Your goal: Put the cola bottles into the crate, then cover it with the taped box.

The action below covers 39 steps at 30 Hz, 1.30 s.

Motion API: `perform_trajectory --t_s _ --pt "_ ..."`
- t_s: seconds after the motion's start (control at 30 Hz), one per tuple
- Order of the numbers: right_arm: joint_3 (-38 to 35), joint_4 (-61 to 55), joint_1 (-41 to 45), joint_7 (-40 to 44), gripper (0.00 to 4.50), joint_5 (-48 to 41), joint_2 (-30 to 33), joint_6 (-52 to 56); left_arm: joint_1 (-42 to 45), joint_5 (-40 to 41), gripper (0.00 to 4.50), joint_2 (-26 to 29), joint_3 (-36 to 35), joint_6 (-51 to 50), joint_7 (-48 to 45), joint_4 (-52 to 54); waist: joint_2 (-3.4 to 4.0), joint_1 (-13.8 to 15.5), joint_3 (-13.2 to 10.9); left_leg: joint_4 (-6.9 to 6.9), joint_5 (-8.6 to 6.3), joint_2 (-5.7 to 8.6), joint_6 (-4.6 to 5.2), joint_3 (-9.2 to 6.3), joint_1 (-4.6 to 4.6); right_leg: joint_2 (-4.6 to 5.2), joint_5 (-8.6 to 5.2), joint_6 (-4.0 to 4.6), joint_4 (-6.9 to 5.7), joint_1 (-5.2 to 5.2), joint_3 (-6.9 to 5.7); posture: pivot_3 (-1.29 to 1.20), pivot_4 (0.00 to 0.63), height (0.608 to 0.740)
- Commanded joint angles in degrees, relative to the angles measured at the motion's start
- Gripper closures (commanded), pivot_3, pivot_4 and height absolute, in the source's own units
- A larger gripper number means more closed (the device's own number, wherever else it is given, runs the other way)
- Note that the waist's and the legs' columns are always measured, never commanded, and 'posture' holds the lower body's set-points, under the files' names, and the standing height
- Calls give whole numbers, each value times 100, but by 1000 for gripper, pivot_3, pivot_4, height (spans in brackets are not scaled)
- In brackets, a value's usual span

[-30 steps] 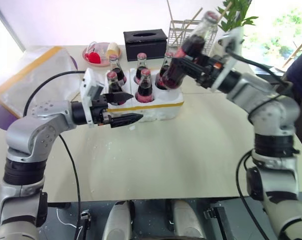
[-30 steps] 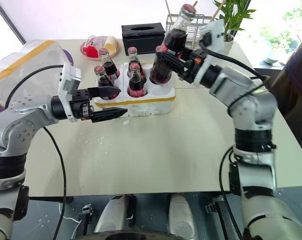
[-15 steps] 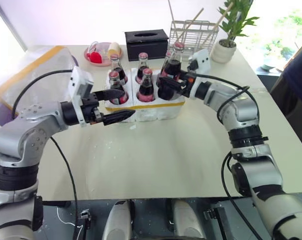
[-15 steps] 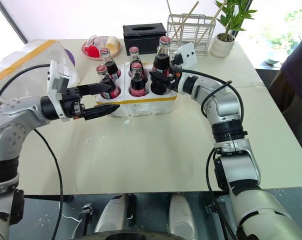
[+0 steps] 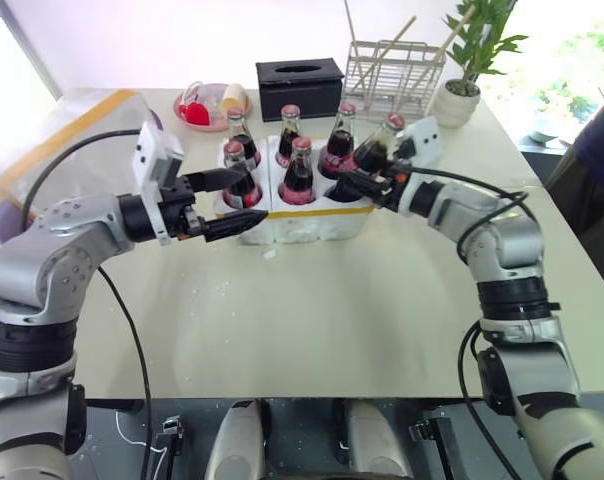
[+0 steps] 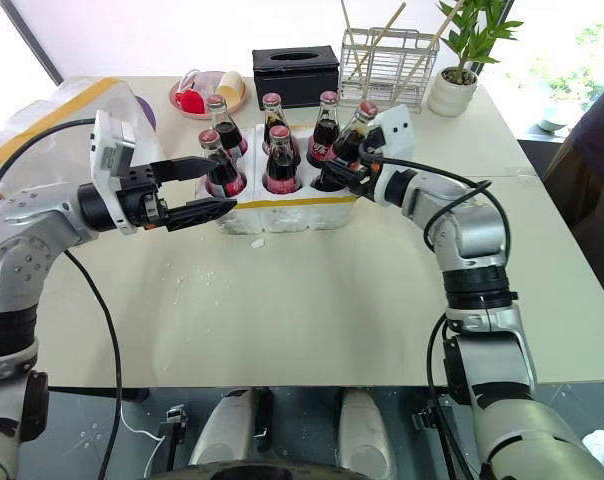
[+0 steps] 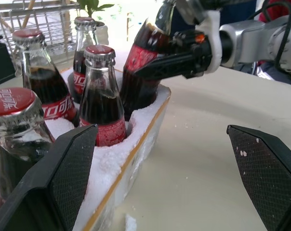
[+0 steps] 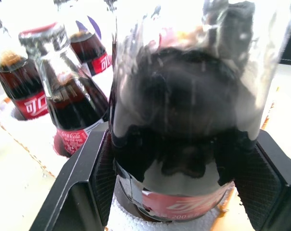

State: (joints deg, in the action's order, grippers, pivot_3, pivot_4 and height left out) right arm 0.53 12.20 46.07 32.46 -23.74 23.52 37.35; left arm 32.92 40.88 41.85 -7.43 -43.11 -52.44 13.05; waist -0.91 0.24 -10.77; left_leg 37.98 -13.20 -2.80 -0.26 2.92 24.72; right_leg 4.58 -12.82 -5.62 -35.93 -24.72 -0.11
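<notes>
**Sixth bottle tilted in the last hole**

We see the low white styrofoam crate [image 5: 294, 212] with its yellow tape band at upper centre of the left eye view, on the beige table [image 5: 382, 300]. Five small glass cola bottles with red caps stand upright in it, e.g. the front middle one [image 5: 300, 172].

The right gripper [image 5: 360, 183] has its black fingers clamped on the body of the sixth cola bottle [image 5: 371, 152], at the crate's right front hole. That bottle leans to the right, its base in the hole, as the left wrist view shows [image 7: 144, 62].

The left gripper [image 5: 228, 201] hangs at the crate's left front corner, fingers spread wide, nothing between them; the front left bottle [image 5: 238, 172] sits just behind its upper finger.

The large white styrofoam taped box [image 5: 57, 145] with wide yellow bands sits at the left edge of the frame, apart from the crate.
</notes>
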Motion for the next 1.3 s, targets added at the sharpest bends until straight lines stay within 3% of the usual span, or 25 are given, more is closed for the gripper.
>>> perform_trajectory --t_s 0.03,0.1,0.2,0.43,0.6,0.7,0.8,0.93,1.13,1.23,1.3 --pt "69 396 262 68 719 312 -29 -377 150 -85 0 8 1 187 -74 -55 0 1 0 0 0 0 0 0 0 0 0 0 -1 0 0 0 150 740" --pt "162 542 307 144 23 460 -9 -513 157 -148 0 56 -8 225 -119 -103 -1 -3 0 0 0 0 0 0 0 0 0 -1 -1 0 0 0 150 740" --pt "47 309 277 347 23 336 120 -391 51 -204 0 287 -133 201 -209 -80 -1 4 0 2 0 0 0 0 0 0 0 0 0 2 0 0 150 740" --pt "-1150 -1515 -2 1329 23 -1115 1543 1042 -1240 -423 0 2230 -1600 95 -1067 -228 2 -56 -7 -18 0 -5 0 1 38 1 -2 -1 -7 -53 -1 0 150 740" --pt "-1986 -2020 -142 1769 23 -1990 2539 1844 -2508 -1326 0 3550 -3226 476 -2237 -1658 0 -133 -9 -28 -1 -11 -1 8 50 1 -11 14 -1 -78 -6 0 150 740" --pt "-2136 -2221 -133 1755 23 -2166 2758 1915 -3038 -2058 0 4158 -3570 1237 -2930 -2981 1 -155 -9 -44 -2 -13 -3 19 39 6 -21 33 14 -78 -6 0 150 740" --pt "-2228 -2358 -84 1734 23 -2462 2753 2025 -2904 -2519 0 4677 -2918 2231 -3027 -4419 1 -152 -9 -73 6 -13 -17 26 26 14 -19 39 25 -82 -5 0 150 740" --pt "-2158 -2508 -235 1863 23 -2567 2796 1894 -1723 -2942 0 4852 -1483 2994 -3003 -5659 3 -101 -9 -95 7 -14 -21 32 39 18 -17 41 42 -95 -6 0 150 740" --pt "-2135 -2429 -316 1717 23 -2554 2757 1784 1364 -4574 0 4151 604 3677 -2873 -7174 -7 -49 -5 -78 11 -10 -20 57 83 16 -4 18 36 -126 -4 0 150 740" --pt "-2218 -2522 -402 1577 23 -2609 2753 1804 2770 -5335 0 3529 1299 3695 -2492 -7989 -15 37 -6 -55 12 -9 -19 55 72 12 6 -1 -6 -122 -4 0 150 740" --pt "-2285 -2593 -480 1478 23 -2647 2755 1831 3227 -5597 0 3292 1530 3716 -2370 -8342 -17 46 -5 -41 12 -11 -19 53 67 9 8 -4 -20 -120 -4 0 150 740"
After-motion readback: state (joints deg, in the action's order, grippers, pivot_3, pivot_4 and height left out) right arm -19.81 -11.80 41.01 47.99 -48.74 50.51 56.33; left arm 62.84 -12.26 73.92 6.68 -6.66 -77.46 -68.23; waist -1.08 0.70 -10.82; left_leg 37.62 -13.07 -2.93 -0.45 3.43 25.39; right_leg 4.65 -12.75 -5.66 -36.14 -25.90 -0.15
